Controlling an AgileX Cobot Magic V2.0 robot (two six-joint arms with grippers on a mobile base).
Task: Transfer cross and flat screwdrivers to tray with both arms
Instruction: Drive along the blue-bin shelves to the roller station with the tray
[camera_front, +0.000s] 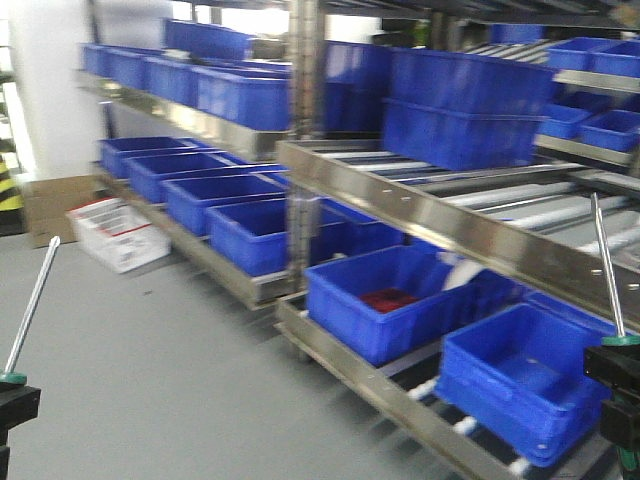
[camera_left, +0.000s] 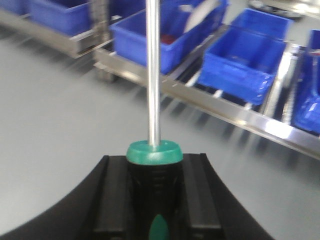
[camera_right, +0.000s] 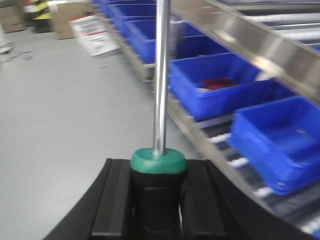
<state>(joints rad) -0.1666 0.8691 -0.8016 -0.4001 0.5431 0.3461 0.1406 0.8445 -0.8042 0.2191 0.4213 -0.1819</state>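
Blue bins (camera_front: 248, 235) on racks (camera_front: 420, 208) (steel)

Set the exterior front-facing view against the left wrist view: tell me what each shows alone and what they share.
Front view only: the right screwdriver rising at lower right, the upper shelf bins, and a white crate on the floor. Left wrist only: a close look at the left gripper shut on the left screwdriver by its black, green-collared handle. Both: that screwdriver's steel shaft, the blue bin holding something red, and the grey floor.
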